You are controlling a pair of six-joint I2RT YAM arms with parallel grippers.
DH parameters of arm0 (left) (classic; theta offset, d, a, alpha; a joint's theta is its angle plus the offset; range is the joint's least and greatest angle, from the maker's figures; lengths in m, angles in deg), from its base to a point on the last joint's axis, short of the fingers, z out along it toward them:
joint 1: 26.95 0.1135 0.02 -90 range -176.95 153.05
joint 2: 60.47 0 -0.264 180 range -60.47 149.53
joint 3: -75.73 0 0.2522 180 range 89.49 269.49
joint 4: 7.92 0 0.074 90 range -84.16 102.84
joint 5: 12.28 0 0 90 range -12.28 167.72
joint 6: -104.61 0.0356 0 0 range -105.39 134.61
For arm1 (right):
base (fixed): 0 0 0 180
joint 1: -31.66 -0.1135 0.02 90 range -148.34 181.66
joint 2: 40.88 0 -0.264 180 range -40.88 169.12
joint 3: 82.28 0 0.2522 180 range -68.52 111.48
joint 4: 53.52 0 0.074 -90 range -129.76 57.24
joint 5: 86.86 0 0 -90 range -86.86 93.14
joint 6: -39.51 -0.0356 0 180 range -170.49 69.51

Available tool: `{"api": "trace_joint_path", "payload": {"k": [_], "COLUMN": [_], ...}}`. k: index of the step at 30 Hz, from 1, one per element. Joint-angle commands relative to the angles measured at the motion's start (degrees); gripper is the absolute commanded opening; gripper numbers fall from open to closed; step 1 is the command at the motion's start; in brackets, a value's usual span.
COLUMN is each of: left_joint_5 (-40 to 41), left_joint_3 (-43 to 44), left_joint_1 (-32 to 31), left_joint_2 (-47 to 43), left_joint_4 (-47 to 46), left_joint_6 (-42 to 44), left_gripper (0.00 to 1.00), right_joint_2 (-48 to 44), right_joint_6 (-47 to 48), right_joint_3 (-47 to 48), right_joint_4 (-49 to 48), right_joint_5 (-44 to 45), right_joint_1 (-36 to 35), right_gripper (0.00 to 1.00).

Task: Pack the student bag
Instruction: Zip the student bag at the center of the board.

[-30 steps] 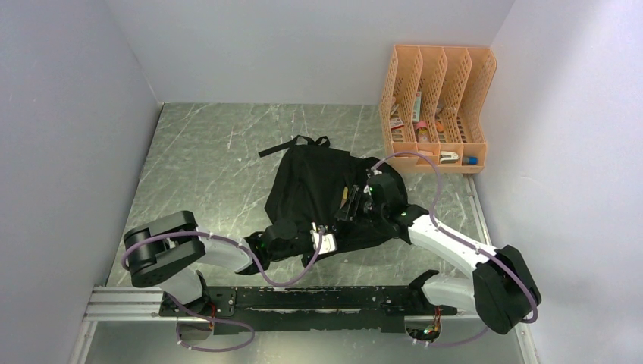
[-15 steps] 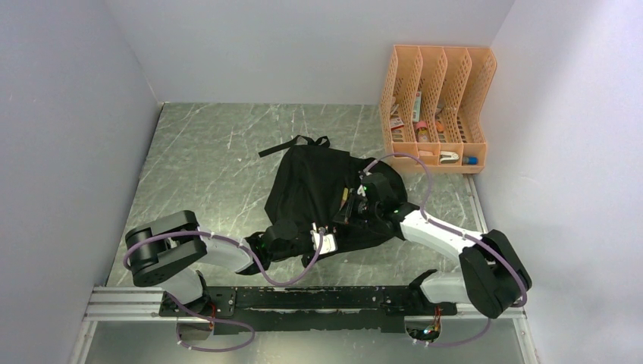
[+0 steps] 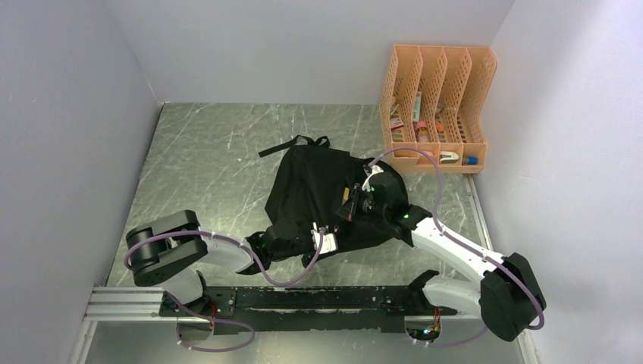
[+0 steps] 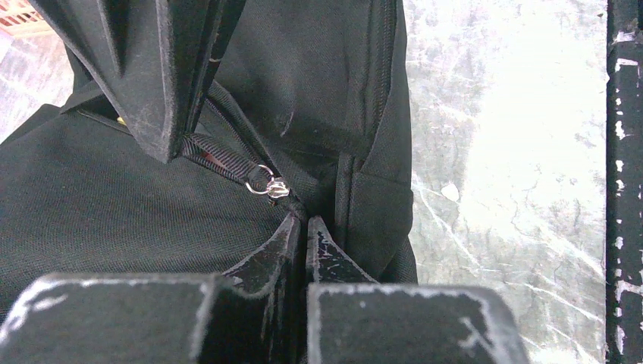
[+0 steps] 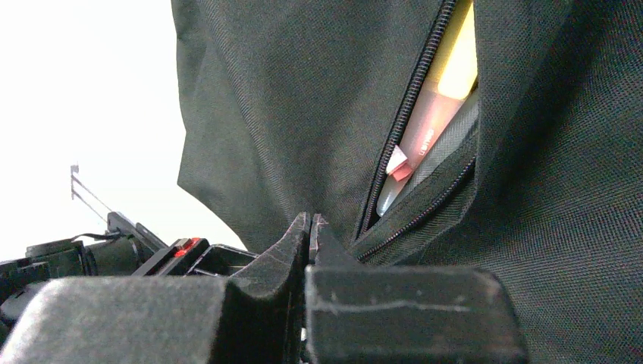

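The student bag (image 3: 311,189), a large black backpack, lies in the middle of the table. My left gripper (image 3: 294,231) is at its near edge. In the left wrist view its jaws (image 4: 305,221) are shut on bag fabric just below a silver zipper pull (image 4: 267,186). My right gripper (image 3: 355,205) is at the bag's right side. In the right wrist view its jaws (image 5: 311,220) are shut on fabric at the end of an open pocket zipper (image 5: 406,121). Pink and yellow pens (image 5: 432,129) show inside that pocket.
An orange slotted file organiser (image 3: 436,106) with several small items stands at the back right against the wall. Grey walls enclose the table on three sides. A black rail (image 3: 303,297) runs along the near edge.
My right arm's elbow swung left and then back to the right while its gripper stayed at the bag's pocket. The left arm and the bag have not visibly moved.
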Motion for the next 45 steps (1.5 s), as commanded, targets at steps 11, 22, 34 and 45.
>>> {"api": "trace_joint_path", "payload": {"k": [11, 22, 34, 45], "left_joint_5": [-7.23, -7.60, -4.66, -1.28], "left_joint_3": [0.19, -1.16, -1.07, 0.41], "left_joint_1": [-1.71, -1.70, -1.70, -1.11], "left_joint_2": [0.21, -3.38, -3.25, -3.07], "left_joint_4": [2.79, 3.66, 1.88, -2.47], "left_joint_6": [-0.92, -0.03, -1.96, -5.86], "left_gripper": [0.05, 0.05, 0.05, 0.05], "right_joint_2": [2.63, 10.98, 4.14, -3.35], "right_joint_6": [4.80, 10.89, 12.50, 2.89], "right_joint_3": [0.89, 6.52, 8.62, 2.95], "right_joint_4": [-15.64, -20.84, -15.81, -8.55], "right_joint_5": [5.86, 18.02, 3.77, -15.18], "right_joint_1": [0.20, 0.60, 1.70, 1.67], "right_gripper": [0.00, 0.00, 0.00, 0.00]}}
